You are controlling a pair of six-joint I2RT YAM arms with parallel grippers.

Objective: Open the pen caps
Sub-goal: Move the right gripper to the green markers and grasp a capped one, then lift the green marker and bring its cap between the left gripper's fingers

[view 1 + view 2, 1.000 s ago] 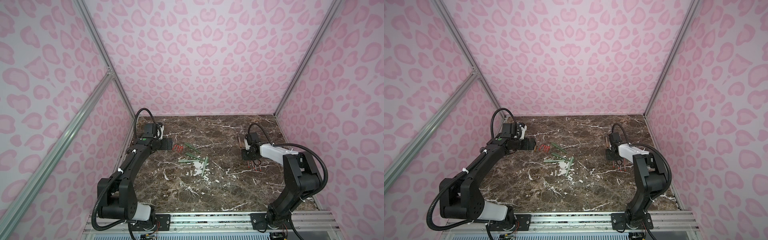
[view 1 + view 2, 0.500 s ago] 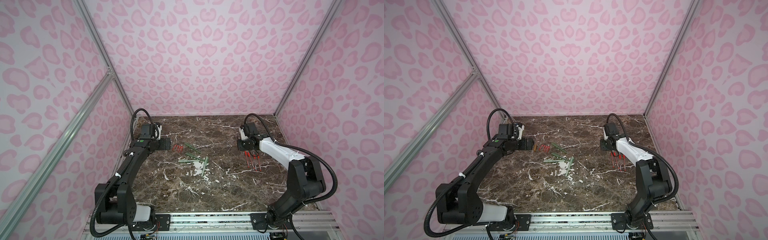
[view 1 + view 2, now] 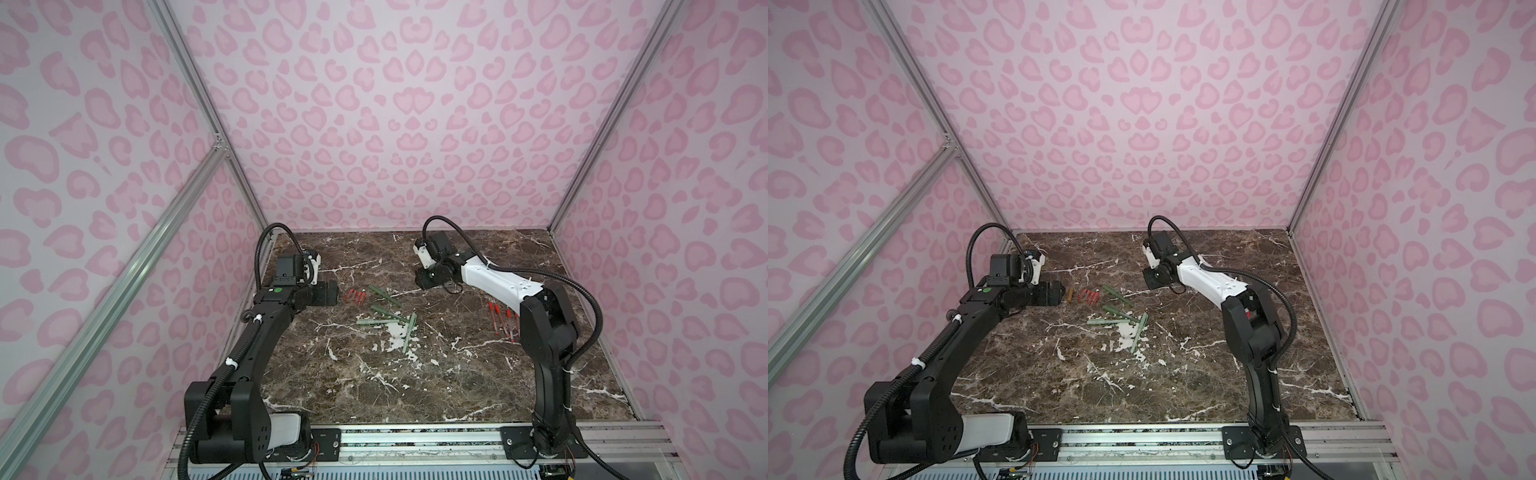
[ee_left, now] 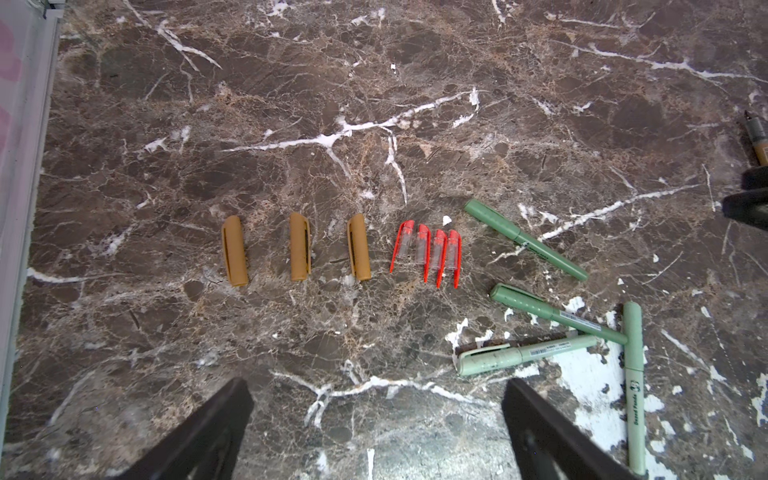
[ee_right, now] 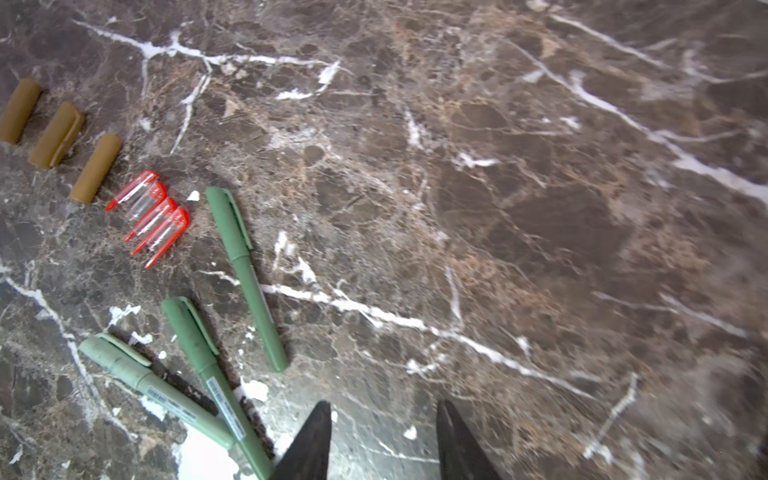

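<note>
Left hand (image 4: pixel 376 386) wide open, empty, above counter (image 4: pixel 415 83). Right hand (image 5: pixel 383 405) jaws parted, empty. Tan caps (image 4: pixel 300 247), red caps (image 4: pixel 428 253) loose in row; green caps (image 4: pixel 492 217) on pens (image 4: pixel 552 256) just beside them.

behind the right arm (image 3: pixel 544 324), right of centre in a top view: red pens (image 3: pixel 495 318), partly hidden, count unclear. cut by the frame edge in the left wrist view: a tan-brown pen (image 4: pixel 759 143), only its tip end seen. cut likewise in the right wrist view: one tan-brown pen cap (image 5: pixel 16 110).
</note>
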